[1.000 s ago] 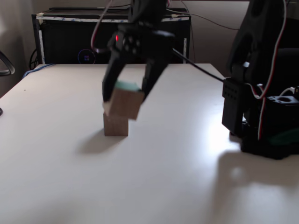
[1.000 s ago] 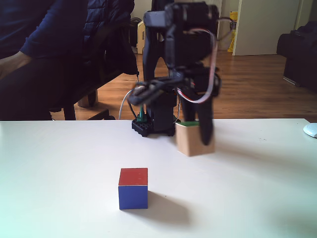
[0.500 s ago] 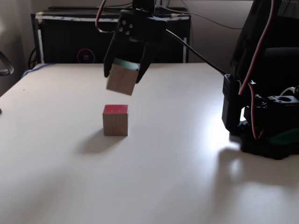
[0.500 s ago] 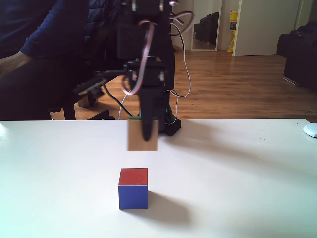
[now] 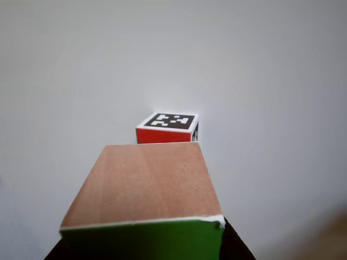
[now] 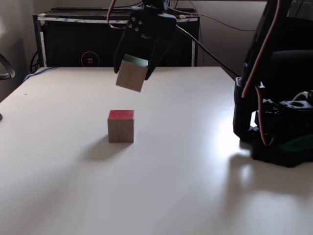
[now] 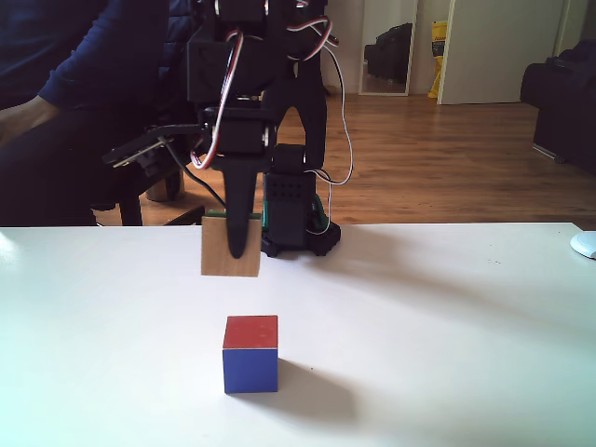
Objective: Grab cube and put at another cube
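White table (image 7: pixel 447 317) under daylight. Behind the claw, a wooden floor (image 7: pixel 438 158) and pale door (image 7: pixel 498 51). A black cabinet (image 6: pixel 68 41) stands against the wall.

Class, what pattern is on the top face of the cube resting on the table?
None, it's plain red; the black-and-white pixel marker with a white border is on a side face, clearest in the other view.
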